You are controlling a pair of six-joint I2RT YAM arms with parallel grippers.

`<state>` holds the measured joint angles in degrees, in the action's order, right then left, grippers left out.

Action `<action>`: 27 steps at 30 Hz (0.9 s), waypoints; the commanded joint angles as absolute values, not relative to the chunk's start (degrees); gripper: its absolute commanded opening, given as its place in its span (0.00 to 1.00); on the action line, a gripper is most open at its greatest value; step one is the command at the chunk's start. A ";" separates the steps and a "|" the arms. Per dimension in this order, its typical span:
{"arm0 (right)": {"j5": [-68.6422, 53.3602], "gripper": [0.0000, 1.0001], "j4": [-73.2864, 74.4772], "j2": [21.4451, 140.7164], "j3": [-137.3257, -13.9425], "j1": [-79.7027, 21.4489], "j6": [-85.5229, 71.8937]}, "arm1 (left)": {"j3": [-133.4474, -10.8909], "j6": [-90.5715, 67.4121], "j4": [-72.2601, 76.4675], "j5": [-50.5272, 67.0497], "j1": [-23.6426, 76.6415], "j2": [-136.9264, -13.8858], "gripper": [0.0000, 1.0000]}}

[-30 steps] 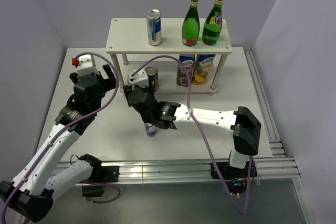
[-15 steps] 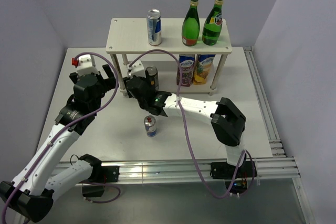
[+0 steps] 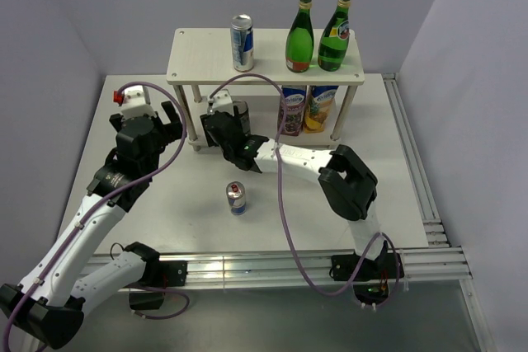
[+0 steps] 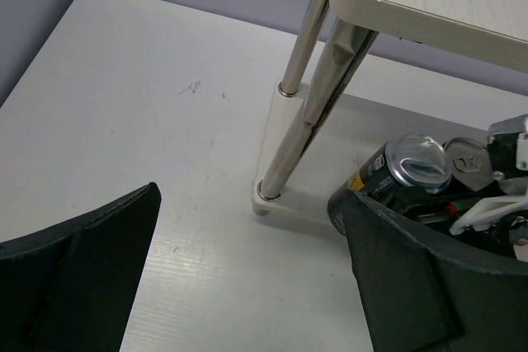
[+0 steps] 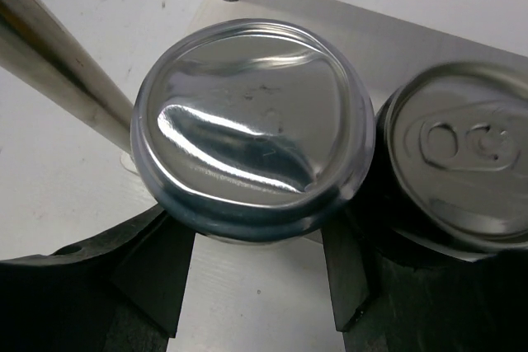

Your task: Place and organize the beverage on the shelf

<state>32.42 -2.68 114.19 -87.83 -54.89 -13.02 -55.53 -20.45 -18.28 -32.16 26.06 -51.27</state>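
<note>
Standing on the top board: the two-tier shelf of pale cream boards on thin white round legs carries a slim silver-and-blue metal can towards its left. A green glass bottle with a gold cap and a second green glass bottle stand just beside each other at its right. All three are upright.
Lower board, right: a purple printed drink pack and a yellow-orange printed drink pack stand touching under the bottles; can or carton, I cannot tell.
Lower board, left end: a dark slim metal can with a smooth silver end sits between the legs, with a second dark can showing a pull-tab top just beside it on the right.
Look of the dark slim metal can: shiny end with wavy reflections, black body with a small yellow mark in the left wrist view. Whether it rests on the board cannot be told.
White table: one blue-red-silver slim can stands upright alone in front of the shelf, well apart from it.
Right gripper: closed on the dark slim metal can — one black finger on each flank.
Left gripper: spread wide with nothing in it, above the table near the shelf's front left leg.
</note>
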 commanded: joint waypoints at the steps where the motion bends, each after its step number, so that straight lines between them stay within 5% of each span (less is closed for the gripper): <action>1: 32.96 0.00 -9.23 113.73 -92.02 -54.05 -13.71 | -56.87 -20.39 -16.52 -32.17 25.75 -51.50 0.99; 16: 36.03 0.00 -12.13 116.89 -91.41 -53.61 -12.83 | -56.87 -20.39 -16.52 -32.17 25.75 -51.77 0.99; 20: 37.00 0.45 -12.92 117.51 -90.97 -53.70 -12.22 | -56.87 -20.39 -16.52 -32.17 25.66 -51.77 0.99; 22: 37.53 0.59 -13.18 117.68 -91.05 -53.61 -11.87 | -56.95 -20.39 -16.52 -32.08 25.75 -51.68 0.99; 27: 38.06 0.70 -13.27 117.86 -90.70 -53.70 -11.86 | -56.95 -20.39 -16.52 -32.17 25.75 -51.77 0.99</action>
<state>34.76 -8.40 118.32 -87.88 -54.37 -12.53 -55.53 -20.47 -18.28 -32.18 25.96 -51.77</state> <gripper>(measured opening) 0.692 0.994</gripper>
